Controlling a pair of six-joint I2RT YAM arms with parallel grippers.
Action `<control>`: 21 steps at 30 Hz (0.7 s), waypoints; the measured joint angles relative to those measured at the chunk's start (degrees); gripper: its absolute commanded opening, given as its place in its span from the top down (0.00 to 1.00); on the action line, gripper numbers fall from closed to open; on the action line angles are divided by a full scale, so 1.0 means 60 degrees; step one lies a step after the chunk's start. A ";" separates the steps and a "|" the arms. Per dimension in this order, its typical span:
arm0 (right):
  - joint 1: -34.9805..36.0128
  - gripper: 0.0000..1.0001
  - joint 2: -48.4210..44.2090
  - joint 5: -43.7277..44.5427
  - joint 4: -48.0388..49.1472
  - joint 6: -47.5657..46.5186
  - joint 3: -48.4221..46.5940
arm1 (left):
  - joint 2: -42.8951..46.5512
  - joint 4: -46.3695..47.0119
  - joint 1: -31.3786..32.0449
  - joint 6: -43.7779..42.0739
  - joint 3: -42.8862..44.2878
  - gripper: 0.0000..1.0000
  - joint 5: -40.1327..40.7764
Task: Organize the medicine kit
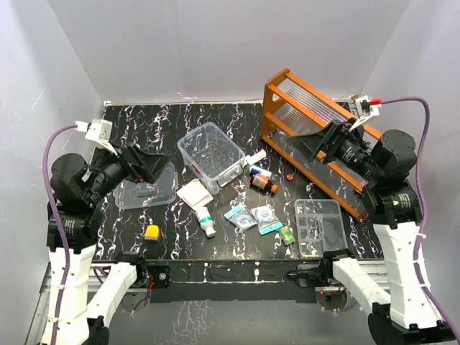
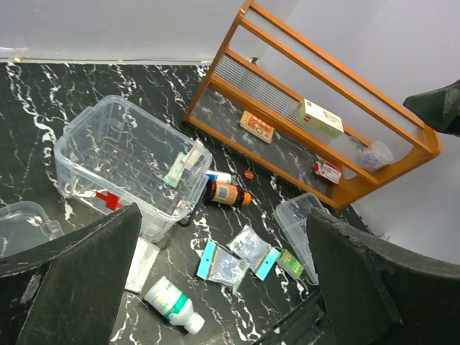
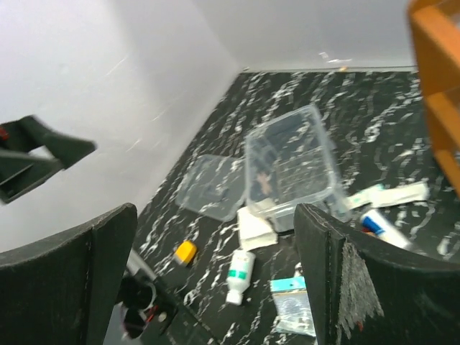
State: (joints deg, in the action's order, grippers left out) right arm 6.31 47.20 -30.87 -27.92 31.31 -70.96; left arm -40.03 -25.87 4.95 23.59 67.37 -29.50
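The medicine kit's clear box (image 1: 210,154) stands open at mid table, its red cross (image 2: 109,200) facing the left wrist camera. The clear lid (image 1: 147,190) lies flat to the box's left, and the compartment tray (image 1: 318,226) rests at the front right. Loose around the box are a white bottle (image 1: 205,221), a white packet (image 1: 194,194), two blue-edged sachets (image 1: 241,215), a brown bottle (image 1: 264,184), a green packet (image 1: 287,234) and a yellow piece (image 1: 152,232). My left gripper (image 1: 147,164) hovers open above the lid. The right gripper (image 1: 316,144) hangs open beside the rack. Neither holds anything.
An orange wooden rack (image 1: 316,136) leans at the back right with small boxes (image 2: 318,118) and a cup (image 2: 375,155) on its shelves. A white tube (image 1: 255,159) lies between box and rack. White walls enclose the table on three sides.
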 measured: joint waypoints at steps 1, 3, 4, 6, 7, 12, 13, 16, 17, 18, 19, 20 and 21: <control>-0.0044 0.10 0.0040 -0.0412 0.0200 0.0135 0.0058 | -0.0040 0.0004 -0.0025 0.0091 0.0000 0.01 -0.0091; -0.0117 0.10 0.0091 -0.1173 0.0641 0.0419 0.0284 | -0.0124 0.0015 -0.0069 0.0251 -0.0004 0.01 -0.0266; -0.0138 0.10 0.0113 -0.1446 0.0794 0.0535 0.0397 | -0.0153 0.0025 -0.0080 0.0310 -0.0015 0.01 -0.0324; -0.0171 0.10 0.0204 -0.2116 0.1104 0.0710 0.0670 | -0.0168 0.0091 -0.0117 0.0459 -0.0138 0.01 -0.0477; -0.0189 0.10 0.0262 -0.2506 0.1239 0.0798 0.0801 | -0.0142 0.0168 -0.0124 0.0554 -0.0284 0.01 -0.0568; -0.0091 0.09 0.0557 -0.3475 0.1621 0.0798 0.1417 | 0.0208 0.0641 -0.0138 0.0987 -0.1224 0.01 -0.0882; -0.0025 0.09 0.0572 -0.3559 0.1650 0.0780 0.1548 | 0.0306 0.0739 -0.0149 0.1071 -0.1446 0.01 -0.0933; 0.0328 0.10 0.0565 -0.3541 0.1752 0.0616 0.1931 | 0.0572 0.0947 -0.0168 0.1268 -0.2014 0.01 -0.0958; 0.0488 0.11 0.0565 -0.3413 0.1749 0.0503 0.2051 | 0.0648 0.1009 -0.0175 0.1319 -0.2186 0.01 -0.0936; 0.0659 0.12 0.0568 -0.3224 0.1727 0.0321 0.2164 | 0.0718 0.1042 -0.0178 0.1351 -0.2335 0.01 -0.0907; 0.0838 0.12 0.0568 -0.2973 0.1698 0.0080 0.2284 | 0.0761 0.1038 -0.0182 0.1381 -0.2455 0.01 -0.0889; 0.1002 0.12 0.0568 -0.2648 0.1632 -0.0237 0.2415 | 0.0772 0.1016 -0.0182 0.1406 -0.2535 0.01 -0.0860; 0.1140 0.12 0.0568 -0.2277 0.1526 -0.0586 0.2546 | 0.0769 0.1042 -0.0182 0.1432 -0.2590 0.01 -0.0845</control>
State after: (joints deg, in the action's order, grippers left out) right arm 13.15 50.61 -44.53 -18.76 27.79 -55.68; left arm -35.42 -19.62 3.86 32.18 51.83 -34.57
